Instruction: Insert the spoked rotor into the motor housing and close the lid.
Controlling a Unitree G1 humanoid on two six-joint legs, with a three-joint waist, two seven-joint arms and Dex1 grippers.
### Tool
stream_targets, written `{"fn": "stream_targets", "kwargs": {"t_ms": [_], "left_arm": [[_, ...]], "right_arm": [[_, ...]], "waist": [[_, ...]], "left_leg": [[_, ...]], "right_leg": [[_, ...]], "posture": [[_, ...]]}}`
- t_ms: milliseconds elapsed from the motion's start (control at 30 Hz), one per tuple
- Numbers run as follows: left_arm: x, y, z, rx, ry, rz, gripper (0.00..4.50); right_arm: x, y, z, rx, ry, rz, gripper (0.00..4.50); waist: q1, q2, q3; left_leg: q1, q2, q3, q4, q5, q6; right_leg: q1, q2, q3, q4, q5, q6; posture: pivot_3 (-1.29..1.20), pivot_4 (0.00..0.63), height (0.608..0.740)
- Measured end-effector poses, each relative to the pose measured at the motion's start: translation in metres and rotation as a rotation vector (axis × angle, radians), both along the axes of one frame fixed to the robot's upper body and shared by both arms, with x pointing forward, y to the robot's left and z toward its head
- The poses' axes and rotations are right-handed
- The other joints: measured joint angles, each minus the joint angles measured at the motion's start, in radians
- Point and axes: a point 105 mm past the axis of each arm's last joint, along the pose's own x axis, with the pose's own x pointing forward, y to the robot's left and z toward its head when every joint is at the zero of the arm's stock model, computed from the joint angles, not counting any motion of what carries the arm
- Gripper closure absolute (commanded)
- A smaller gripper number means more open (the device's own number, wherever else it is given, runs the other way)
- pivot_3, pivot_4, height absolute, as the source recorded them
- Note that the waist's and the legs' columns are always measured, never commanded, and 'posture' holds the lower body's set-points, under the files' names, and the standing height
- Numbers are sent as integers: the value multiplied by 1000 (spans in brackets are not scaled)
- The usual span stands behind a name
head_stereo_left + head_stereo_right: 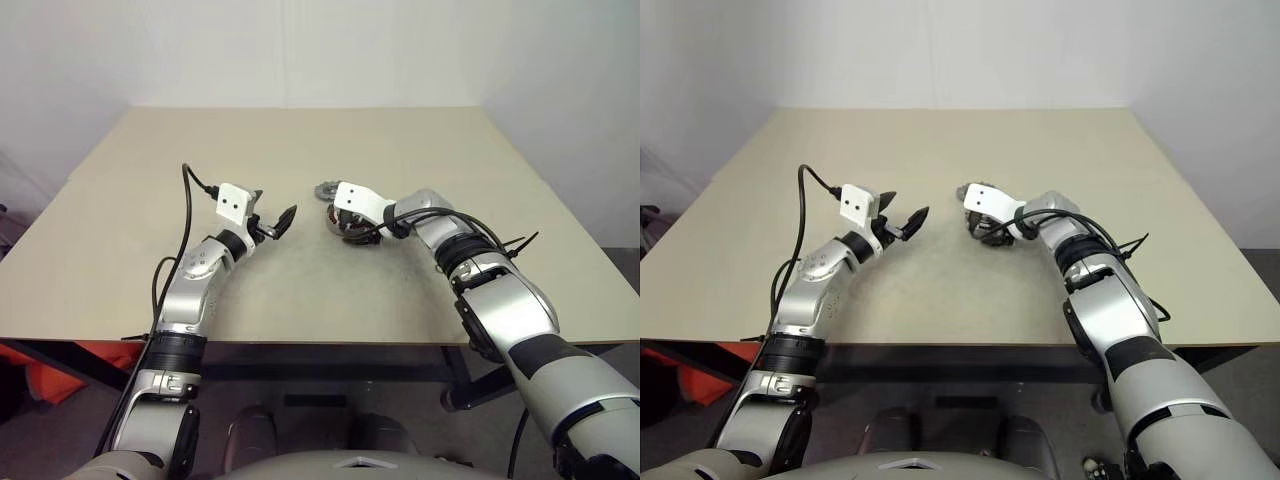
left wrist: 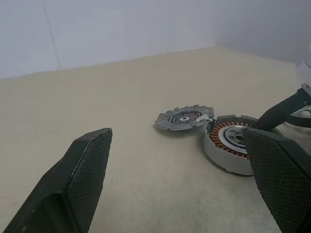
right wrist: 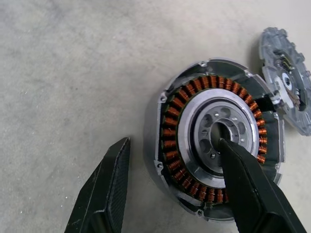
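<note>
The motor housing (image 3: 214,145) lies open on the bench (image 1: 300,140). The right pincer (image 3: 172,182) straddles its wall, fingers apart, one tip in the hub. The toothed disc (image 2: 184,118) touches it at eleven o'clock. The left pincer (image 1: 272,222) gapes empty at nine o'clock.

Bright, even, diffuse light falls on the beige matte rectangular table (image 1: 300,150); shadows are soft and faint. No glare. The black textured fingers (image 2: 82,184) close to the wrist cameras look slightly soft.

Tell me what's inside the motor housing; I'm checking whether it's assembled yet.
Inside the motor housing: a ring of copper windings around a holed central hub. The right gripper has one finger covering part.
</note>
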Motion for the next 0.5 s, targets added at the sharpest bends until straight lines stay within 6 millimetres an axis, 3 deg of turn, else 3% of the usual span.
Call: {"fn": "stream_targets", "kwargs": {"t_ms": [400, 500], "left_arm": [[-4, -13, -2, -25, 2, -18, 0], [-5, -15, -4, -26, 8, -21, 0]], "right_arm": [[1, 7, 4, -99, 46, 23, 1310], [2, 8, 5, -113, 47, 20, 1906]], "waist": [[0, 1, 0], [0, 2, 1]], "left_leg": [[0, 0, 0, 0, 0, 0], [0, 0, 0, 0, 0, 0]], "right_leg": [[0, 0, 0, 0, 0, 0], [-1, 0, 0, 0, 0, 0]], "posture": [[0, 0, 740], [0, 0, 740]]}}
